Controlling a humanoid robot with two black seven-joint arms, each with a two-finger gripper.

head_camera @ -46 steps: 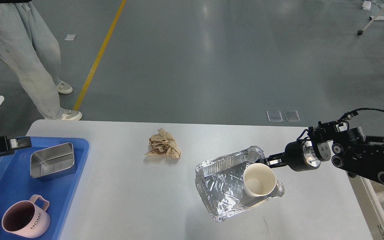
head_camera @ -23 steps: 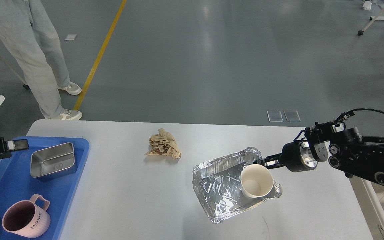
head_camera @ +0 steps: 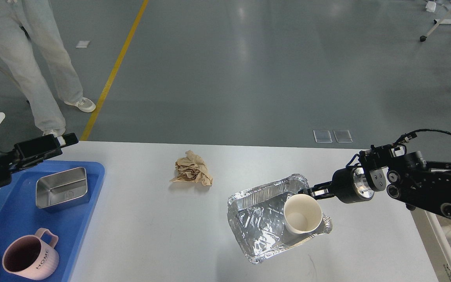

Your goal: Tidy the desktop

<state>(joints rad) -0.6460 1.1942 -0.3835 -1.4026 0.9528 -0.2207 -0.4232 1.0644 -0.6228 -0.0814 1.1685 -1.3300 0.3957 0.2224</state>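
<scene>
Desktop (head_camera: 155, 219), the wide white-grey surface, spreads below both of our arms and carries nearly everything in view. Our right gripper (head_camera: 312, 192) reaches in from the right side, its tips at the far right rim of a crinkled foil tray (head_camera: 255, 227) and just above a white paper cup (head_camera: 303, 214) that sits upright inside that tray; the fingers look close together at the foil edge, but they are small and dark, so we cannot tell whether they pinch the rim or only touch it. The foil tray appears tilted, its far corner raised toward the gripper. Well to the left of this gripper, past the tray, a crumpled brown paper wad (head_camera: 192, 169) lies alone on the bare surface. Our left gripper (head_camera: 59, 141) hovers at the far left corner of the desktop, seen end-on as a dark block with a pale tip, and we cannot tell how far it is open; nothing shows in its grasp. Just below and toward us from it, a blue plastic tray (head_camera: 2, 219) rests on the left end of the desktop, holding a rectangular steel container (head_camera: 62, 188) nearest the gripper and a pink mug (head_camera: 29, 259) marked HOME further toward us. Beyond the left gripper, on the grey floor, a person in pale trousers (head_camera: 33, 66) stands beside a yellow floor line (head_camera: 112, 74)
</scene>
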